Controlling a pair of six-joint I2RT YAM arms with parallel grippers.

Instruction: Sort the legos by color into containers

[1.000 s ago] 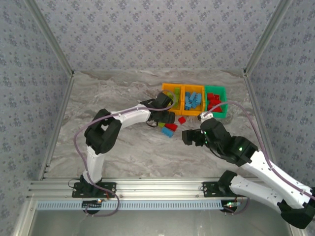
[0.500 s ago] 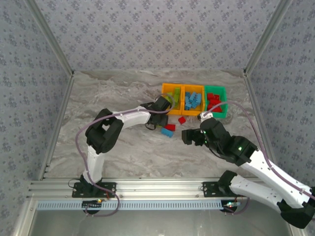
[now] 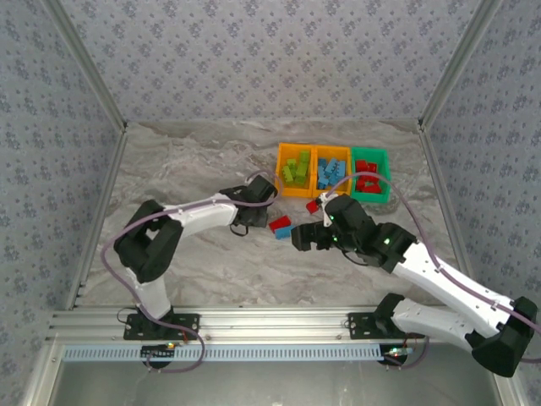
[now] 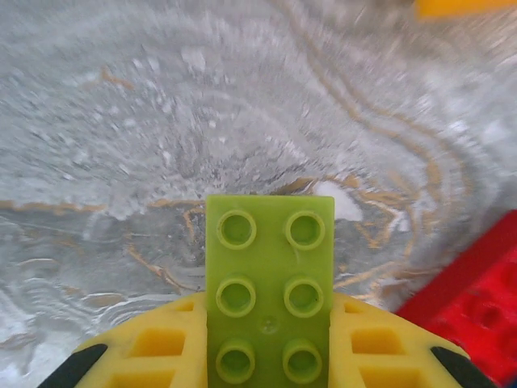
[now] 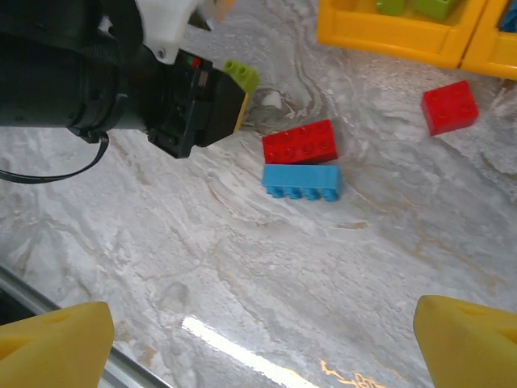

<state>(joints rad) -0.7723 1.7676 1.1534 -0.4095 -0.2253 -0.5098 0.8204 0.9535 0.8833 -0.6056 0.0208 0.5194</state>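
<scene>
My left gripper (image 4: 269, 356) is shut on a lime green lego (image 4: 269, 283), studs facing the camera, just above the marble table. In the right wrist view the same left gripper (image 5: 190, 101) holds that lime lego (image 5: 241, 77) to the left of a loose red lego (image 5: 300, 141) and a blue lego (image 5: 301, 181). A smaller red lego (image 5: 449, 106) lies nearer the bins. My right gripper (image 5: 262, 347) hangs open over bare table, just right of the blue lego. The three containers stand in a row: an orange one (image 3: 282, 173) with green legos, an orange one (image 3: 315, 175) with blue, a green one (image 3: 388, 179) with red.
The table (image 3: 194, 161) is marble-patterned, with patterned walls on three sides and a metal rail (image 3: 254, 321) at the near edge. Both arms meet near the loose legos (image 3: 281, 227), with my left gripper (image 3: 252, 218) and right gripper (image 3: 303, 238) close together.
My left gripper has shut on the lime lego and drawn back left, away from the bins. The right arm has swung left toward the loose red and blue legos, jaws still open.
</scene>
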